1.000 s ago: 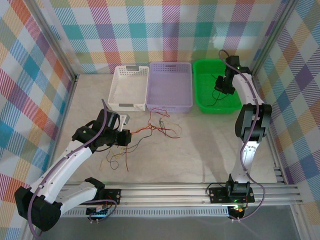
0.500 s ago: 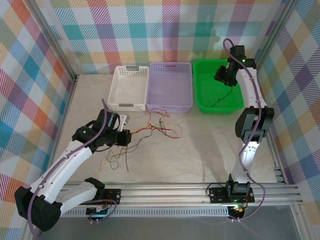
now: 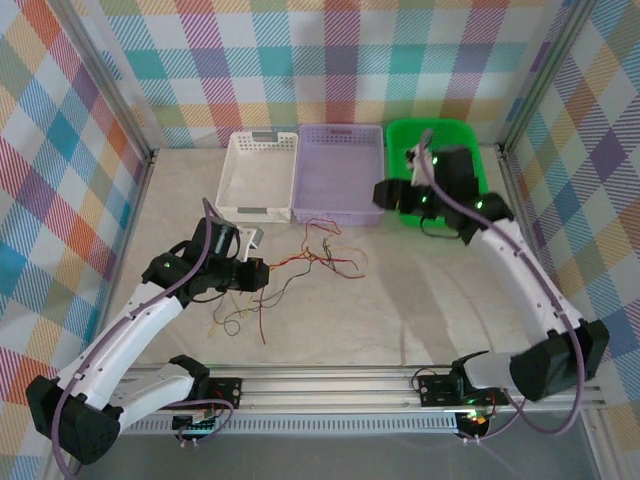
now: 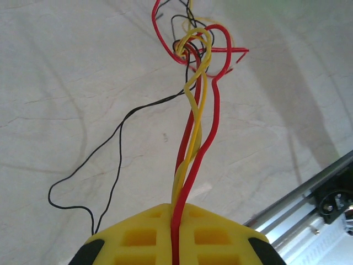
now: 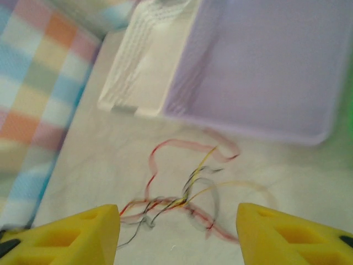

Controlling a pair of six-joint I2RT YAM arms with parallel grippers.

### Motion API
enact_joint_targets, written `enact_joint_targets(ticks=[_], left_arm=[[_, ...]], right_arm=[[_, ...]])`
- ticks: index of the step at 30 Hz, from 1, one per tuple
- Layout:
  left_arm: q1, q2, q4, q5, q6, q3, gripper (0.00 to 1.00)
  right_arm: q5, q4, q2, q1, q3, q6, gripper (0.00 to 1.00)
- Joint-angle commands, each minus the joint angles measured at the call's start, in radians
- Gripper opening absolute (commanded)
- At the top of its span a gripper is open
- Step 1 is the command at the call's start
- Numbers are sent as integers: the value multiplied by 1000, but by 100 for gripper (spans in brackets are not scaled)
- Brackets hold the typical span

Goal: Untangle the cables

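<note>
The left gripper [image 4: 176, 214] is closed tight on red and yellow strands of the cables [image 3: 320, 256], to the near left of the lilac basket [image 3: 338, 172]. The right gripper [image 5: 176, 216] is spread wide and empty by the basket's near right corner. The cables are seen twisted and knotted just in front of the basket, with one black wire looping aside.

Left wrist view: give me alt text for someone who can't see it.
The yellow left gripper is shut on twisted red and yellow cables that run up to a knotted tangle. A thin black cable loops off left across the pale table.
</note>
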Motion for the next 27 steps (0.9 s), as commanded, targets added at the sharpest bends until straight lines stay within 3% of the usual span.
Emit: enact_joint_targets(ticks=[1,7,13,20,27], left_arm=[[-29,-14,27,39,-69,50,0],[-66,-15,126,36,-193,24,0],[-125,7,243,28,-287,1,0],[-176,10,288,-2,-328,28,0],[-196,-20,335,-27,-373,30,0]], right_arm=[[-134,241,-100,66,-220,90,60],[-72,440,-217,234,-460,155,61],[14,652,-160,385,-591,172,61],[122,799,-29,444,-636,184,59],[167,829,76,497,-613,194,58]])
